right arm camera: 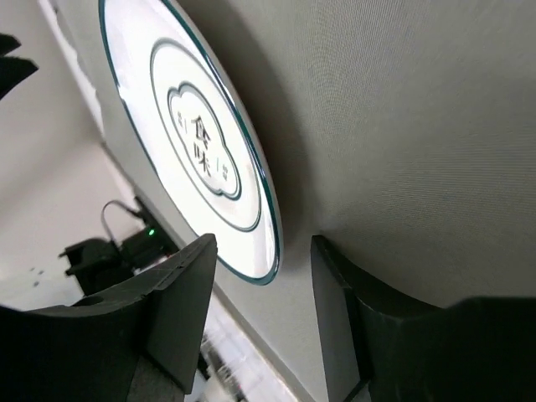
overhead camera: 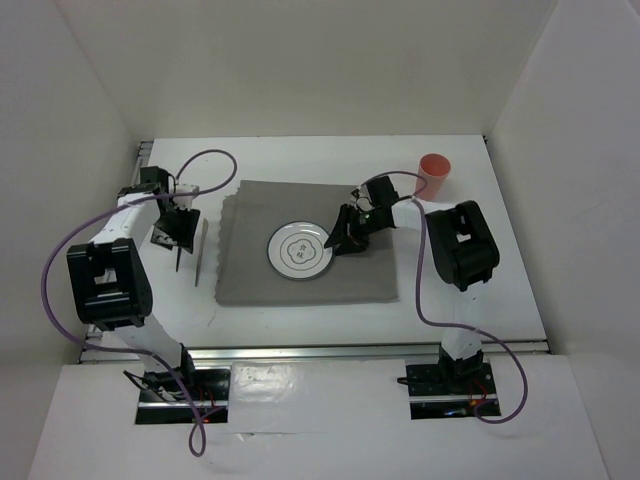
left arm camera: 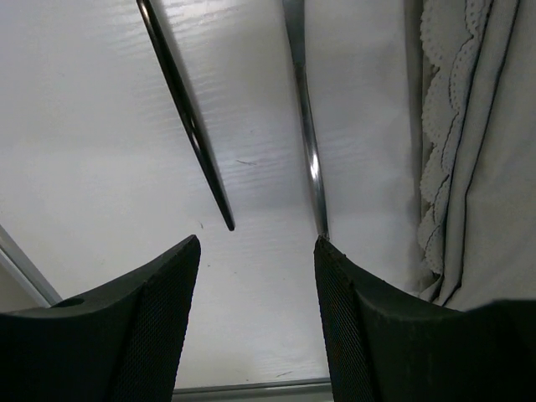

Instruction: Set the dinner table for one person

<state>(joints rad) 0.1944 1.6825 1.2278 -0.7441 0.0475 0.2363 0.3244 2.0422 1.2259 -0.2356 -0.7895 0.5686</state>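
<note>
On the white dinner table (overhead camera: 480, 270) lies a grey placemat (overhead camera: 250, 215) with a white, dark-rimmed plate (overhead camera: 298, 251) at its middle. My right gripper (overhead camera: 335, 243) is open and low over the mat at the plate's right edge. In the right wrist view the plate (right arm camera: 193, 142) has its rim between the spread fingers of the gripper (right arm camera: 263, 243). My left gripper (overhead camera: 180, 232) is open and empty left of the mat. Ahead of it (left arm camera: 257, 243) lie a thin silver utensil (left arm camera: 306, 126) and a thin dark pointed one (left arm camera: 188, 126).
A red cup (overhead camera: 435, 170) stands upright at the back right, off the mat. The mat's scalloped edge (left arm camera: 477, 167) runs close beside the silver utensil (overhead camera: 200, 255). White walls enclose the table on three sides. A metal rail runs along the near edge.
</note>
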